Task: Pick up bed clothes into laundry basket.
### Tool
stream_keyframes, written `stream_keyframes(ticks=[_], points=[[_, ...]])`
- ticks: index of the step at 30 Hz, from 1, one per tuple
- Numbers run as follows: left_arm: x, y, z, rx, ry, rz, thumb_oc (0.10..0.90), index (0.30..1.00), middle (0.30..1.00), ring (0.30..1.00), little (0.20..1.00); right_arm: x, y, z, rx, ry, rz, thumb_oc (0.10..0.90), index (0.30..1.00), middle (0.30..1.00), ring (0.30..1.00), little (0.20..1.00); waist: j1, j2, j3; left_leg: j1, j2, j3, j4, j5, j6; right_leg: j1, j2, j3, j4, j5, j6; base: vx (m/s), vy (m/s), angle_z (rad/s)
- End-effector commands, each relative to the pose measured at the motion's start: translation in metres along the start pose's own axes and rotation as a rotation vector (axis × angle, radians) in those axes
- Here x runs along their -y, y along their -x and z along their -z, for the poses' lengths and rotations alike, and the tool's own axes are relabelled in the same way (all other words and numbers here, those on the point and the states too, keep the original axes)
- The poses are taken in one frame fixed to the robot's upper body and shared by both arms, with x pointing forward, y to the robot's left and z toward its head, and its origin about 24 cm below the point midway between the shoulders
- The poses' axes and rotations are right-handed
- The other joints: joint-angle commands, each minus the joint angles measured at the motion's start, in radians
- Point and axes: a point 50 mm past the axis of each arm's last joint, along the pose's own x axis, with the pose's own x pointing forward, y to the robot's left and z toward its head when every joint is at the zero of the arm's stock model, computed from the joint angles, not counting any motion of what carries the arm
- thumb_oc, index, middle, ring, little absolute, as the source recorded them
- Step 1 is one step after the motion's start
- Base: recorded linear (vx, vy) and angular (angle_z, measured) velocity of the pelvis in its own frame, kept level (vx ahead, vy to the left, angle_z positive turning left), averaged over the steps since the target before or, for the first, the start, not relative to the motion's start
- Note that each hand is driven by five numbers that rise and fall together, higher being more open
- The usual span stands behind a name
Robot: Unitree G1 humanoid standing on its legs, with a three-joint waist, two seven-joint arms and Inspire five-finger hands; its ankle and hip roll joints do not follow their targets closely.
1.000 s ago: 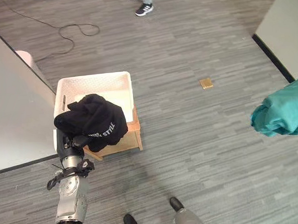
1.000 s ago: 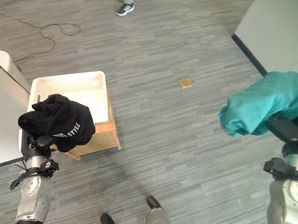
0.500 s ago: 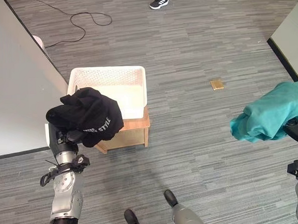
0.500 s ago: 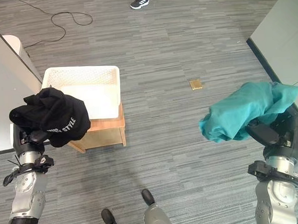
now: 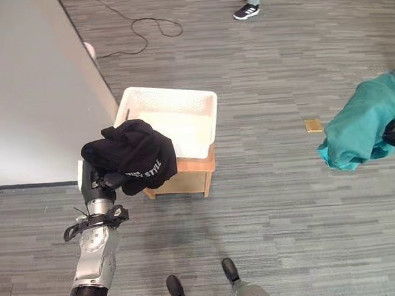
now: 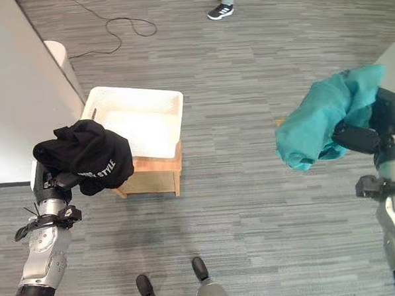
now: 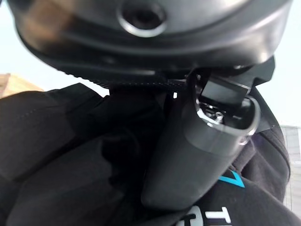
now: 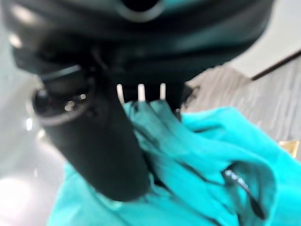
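In the left eye view the left hand point(image 5: 101, 186) clutches a black garment point(image 5: 135, 154) beside the white laundry basket point(image 5: 182, 99) on its wooden stand point(image 5: 189, 178). In the right eye view the right hand point(image 6: 359, 138) grips a teal cloth point(image 6: 318, 118) held well apart from the basket. Each wrist view shows a thumb pressed into its bundle.

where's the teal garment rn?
The teal garment is bunched in the right hand, held up over the floor, well right of the white laundry basket.
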Motion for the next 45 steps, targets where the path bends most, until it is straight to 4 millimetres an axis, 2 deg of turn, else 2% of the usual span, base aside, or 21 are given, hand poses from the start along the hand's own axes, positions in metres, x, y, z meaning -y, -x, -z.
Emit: stream_keyframes(ticks=[1, 3, 5, 6, 11, 13, 16, 17, 18, 21, 24, 26, 28, 30, 32, 35, 37, 39, 41, 43, 45], points=[[-0.002, -0.021, -0.064, 0.281, -0.046, 0.105, 0.400, 0.300, 0.300, 0.300, 0.300, 0.037, -0.041, -0.087, 0.281, 0.171, 0.104, 0.400, 0.300, 0.300, 0.300, 0.300, 0.067, -0.070, -0.069, 0.097, -0.026, 0.011, 0.000, -0.112, -0.047, 0.032, -0.038, 0.005, 0.011, -0.059, 0.044, 0.02, -0.080, 0.13], [-0.003, -0.021, -0.066, 0.282, -0.056, 0.120, 0.400, 0.300, 0.300, 0.300, 0.300, 0.044, -0.054, -0.102, 0.283, 0.256, 0.125, 0.400, 0.300, 0.300, 0.300, 0.300, 0.095, -0.068, -0.070, 0.093, -0.025, -0.002, 0.000, -0.105, -0.052, 0.037, -0.039, -0.009, 0.009, -0.062, 0.041, 0.01, -0.087, 0.26], [-0.006, -0.021, -0.066, 0.283, -0.055, 0.110, 0.400, 0.300, 0.300, 0.300, 0.300, 0.043, -0.066, -0.114, 0.294, 0.294, 0.118, 0.400, 0.300, 0.300, 0.300, 0.300, 0.095, -0.063, -0.069, 0.091, -0.024, -0.011, 0.000, -0.100, -0.055, 0.039, -0.039, -0.012, 0.009, -0.064, 0.038, 0.00, -0.080, 0.23], [-0.003, -0.021, -0.067, 0.278, -0.062, 0.135, 0.400, 0.300, 0.300, 0.300, 0.300, 0.049, -0.073, -0.126, 0.292, 0.351, 0.144, 0.400, 0.300, 0.300, 0.300, 0.300, 0.126, -0.069, -0.071, 0.087, -0.021, -0.026, 0.000, -0.093, -0.060, 0.043, -0.039, -0.023, 0.009, -0.068, 0.035, 0.02, -0.096, 0.23], [-0.010, -0.017, -0.054, 0.225, -0.058, 0.116, 0.400, 0.300, 0.300, 0.300, 0.300, 0.044, -0.099, -0.168, 0.329, 0.458, 0.163, 0.400, 0.300, 0.300, 0.300, 0.300, 0.133, -0.050, -0.069, 0.081, -0.009, -0.062, 0.000, -0.070, -0.075, 0.052, -0.030, -0.056, 0.032, -0.092, 0.018, 0.01, -0.112, 0.29], [-0.010, -0.017, -0.052, 0.224, -0.050, 0.108, 0.400, 0.300, 0.300, 0.300, 0.300, 0.042, -0.102, -0.176, 0.343, 0.464, 0.164, 0.400, 0.300, 0.300, 0.300, 0.300, 0.129, -0.044, -0.066, 0.086, -0.007, -0.069, 0.000, -0.064, -0.077, 0.057, -0.026, -0.063, 0.037, -0.099, 0.013, 0.00, -0.103, 0.31], [0.002, -0.024, -0.059, 0.259, -0.018, 0.143, 0.400, 0.300, 0.300, 0.300, 0.300, 0.033, -0.105, -0.202, 0.414, 0.513, 0.147, 0.400, 0.300, 0.300, 0.300, 0.300, 0.152, -0.076, -0.021, -0.019, 0.015, -0.118, 0.266, -0.017, -0.112, 0.093, -0.027, -0.087, 0.074, -0.128, -0.025, -0.05, -0.188, 0.39], [0.003, -0.024, -0.059, 0.261, -0.013, 0.142, 0.400, 0.300, 0.300, 0.300, 0.300, 0.033, -0.105, -0.204, 0.418, 0.516, 0.148, 0.400, 0.300, 0.300, 0.300, 0.300, 0.145, -0.070, -0.019, -0.030, 0.017, -0.125, 0.283, -0.023, -0.112, 0.091, -0.026, -0.093, 0.077, -0.131, -0.026, -0.03, -0.119, 0.60], [0.009, -0.023, -0.054, 0.248, 0.024, 0.147, 0.400, 0.300, 0.300, 0.300, 0.300, 0.039, -0.106, -0.210, 0.422, 0.514, 0.174, 0.400, 0.300, 0.300, 0.300, 0.300, 0.159, -0.089, -0.001, -0.080, 0.019, -0.152, 0.339, 0.000, -0.118, 0.118, -0.035, -0.102, 0.101, -0.153, -0.033, 0.01, -0.036, 0.63], [0.015, -0.019, -0.044, 0.219, 0.056, 0.150, 0.400, 0.300, 0.300, 0.300, 0.300, 0.045, -0.106, -0.205, 0.385, 0.542, 0.181, 0.400, 0.300, 0.300, 0.300, 0.300, 0.154, -0.099, -0.015, -0.097, 0.079, -0.123, 0.237, 0.013, -0.118, 0.144, -0.065, -0.117, 0.096, -0.173, -0.017, 0.12, 0.059, 0.46], [0.019, -0.021, -0.046, 0.229, 0.052, 0.151, 0.400, 0.300, 0.300, 0.300, 0.300, 0.053, -0.102, -0.209, 0.391, 0.596, 0.209, 0.400, 0.300, 0.300, 0.300, 0.300, 0.159, -0.094, -0.032, -0.128, 0.137, -0.105, 0.076, 0.092, -0.142, 0.171, -0.093, -0.124, 0.082, -0.186, 0.006, 0.25, 0.112, 0.16], [0.020, -0.023, -0.046, 0.235, 0.056, 0.140, 0.400, 0.300, 0.300, 0.300, 0.300, 0.055, -0.100, -0.212, 0.406, 0.601, 0.223, 0.400, 0.300, 0.300, 0.300, 0.300, 0.165, -0.095, -0.044, -0.132, 0.143, -0.117, 0.029, 0.112, -0.154, 0.205, -0.114, -0.124, 0.065, -0.194, 0.019, 0.34, 0.118, 0.17], [0.020, -0.023, -0.046, 0.235, 0.068, 0.137, 0.400, 0.300, 0.300, 0.300, 0.300, 0.050, -0.100, -0.212, 0.411, 0.610, 0.205, 0.400, 0.300, 0.300, 0.300, 0.300, 0.164, -0.092, -0.067, -0.117, 0.138, -0.096, 0.035, 0.085, -0.150, 0.245, -0.133, -0.117, 0.041, -0.203, 0.035, 0.40, 0.138, -0.13], [0.027, -0.023, -0.045, 0.234, 0.093, 0.162, 0.400, 0.300, 0.300, 0.300, 0.300, 0.047, -0.100, -0.211, 0.413, 0.616, 0.189, 0.400, 0.300, 0.300, 0.300, 0.300, 0.168, -0.094, -0.083, -0.117, 0.114, -0.062, 0.055, 0.070, -0.144, 0.269, -0.182, -0.124, 0.021, -0.183, 0.062, 0.39, 0.208, -0.50], [0.034, -0.027, -0.048, 0.244, 0.089, 0.190, 0.400, 0.300, 0.300, 0.300, 0.300, 0.043, -0.098, -0.213, 0.430, 0.623, 0.168, 0.400, 0.300, 0.300, 0.300, 0.300, 0.166, -0.110, -0.092, -0.118, 0.077, -0.047, 0.082, 0.018, -0.116, 0.260, -0.238, -0.118, 0.030, -0.148, 0.092, 0.35, 0.212, -0.35], [0.051, -0.033, -0.056, 0.272, 0.079, 0.252, 0.400, 0.300, 0.300, 0.300, 0.300, 0.036, -0.097, -0.213, 0.452, 0.637, 0.144, 0.400, 0.300, 0.300, 0.300, 0.300, 0.152, -0.113, -0.090, -0.089, 0.015, -0.021, 0.058, -0.014, -0.079, 0.165, -0.295, -0.092, 0.156, 0.012, 0.116, 0.27, 0.204, 0.12], [0.054, -0.038, -0.061, 0.289, 0.064, 0.269, 0.400, 0.300, 0.300, 0.300, 0.300, 0.029, -0.098, -0.211, 0.455, 0.623, 0.126, 0.400, 0.300, 0.300, 0.300, 0.300, 0.148, -0.110, -0.077, -0.065, -0.005, 0.000, 0.018, -0.021, -0.058, 0.096, -0.279, -0.053, 0.224, 0.072, 0.115, 0.16, 0.181, -0.14], [0.058, -0.039, -0.063, 0.299, 0.057, 0.284, 0.400, 0.300, 0.300, 0.300, 0.300, 0.022, -0.101, -0.208, 0.448, 0.614, 0.103, 0.400, 0.300, 0.300, 0.300, 0.300, 0.131, -0.112, -0.069, -0.042, -0.016, 0.015, 0.002, -0.050, -0.050, 0.058, -0.242, -0.027, 0.249, 0.085, 0.117, 0.16, 0.142, -0.14], [0.061, -0.039, -0.061, 0.292, 0.069, 0.296, 0.400, 0.300, 0.300, 0.300, 0.300, 0.025, -0.102, -0.199, 0.415, 0.608, 0.096, 0.400, 0.300, 0.300, 0.300, 0.300, 0.110, -0.099, -0.056, -0.025, -0.020, 0.008, 0.000, -0.074, -0.044, -0.011, -0.140, 0.029, 0.238, 0.000, 0.111, 0.17, 0.142, -0.16], [0.063, -0.040, -0.064, 0.302, 0.072, 0.305, 0.400, 0.300, 0.300, 0.300, 0.300, 0.027, -0.102, -0.196, 0.408, 0.590, 0.104, 0.400, 0.300, 0.300, 0.300, 0.300, 0.106, -0.079, -0.036, -0.022, -0.022, -0.001, 0.000, -0.076, -0.045, -0.086, -0.073, 0.027, 0.201, -0.064, 0.084, 0.16, 0.097, -0.22], [0.064, -0.045, -0.063, 0.290, 0.066, 0.299, 0.400, 0.300, 0.300, 0.300, 0.300, 0.028, -0.103, -0.191, 0.399, 0.548, 0.122, 0.400, 0.300, 0.300, 0.300, 0.300, 0.086, -0.073, -0.014, -0.006, -0.037, -0.027, 0.000, -0.086, -0.047, -0.126, -0.027, 0.028, 0.134, -0.070, 0.062, 0.19, 0.010, 0.14]])
